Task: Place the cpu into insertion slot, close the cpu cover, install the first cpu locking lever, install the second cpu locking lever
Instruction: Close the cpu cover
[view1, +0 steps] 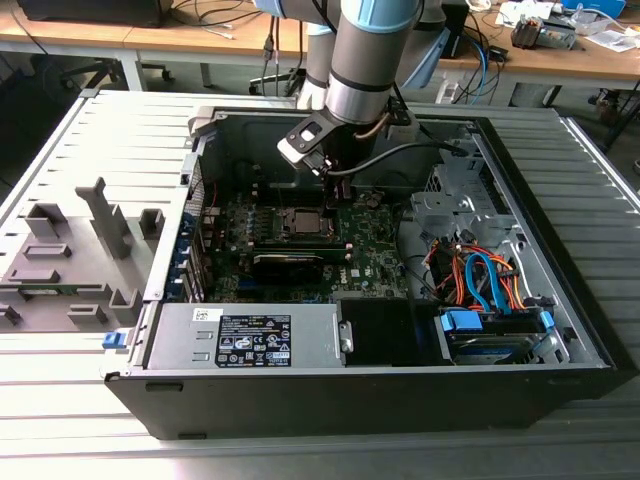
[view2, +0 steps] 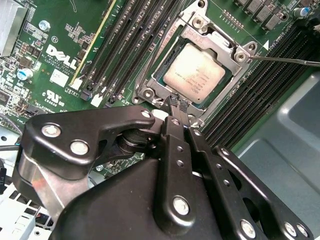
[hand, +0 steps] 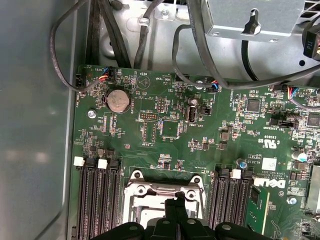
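Gripper (view2: 177, 103), nearest, is seen clenched on nothing, tips set at the cover's (view2: 215, 36) rim. Beyond, the cpu (view2: 196, 72) is seated in the slot (view2: 161, 67) (seven o'clock of the arm (view1: 360, 60) in the exterior view). Farther, a lever (view2: 285, 61) is judged unlatched; it is best pressed squarely, without slipping.

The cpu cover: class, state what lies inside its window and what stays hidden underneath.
Inside the cpu cover's window lies the cpu, pale metal face up. The insertion slot beneath the chip is covered by it, and the gripper hides part of the frame.
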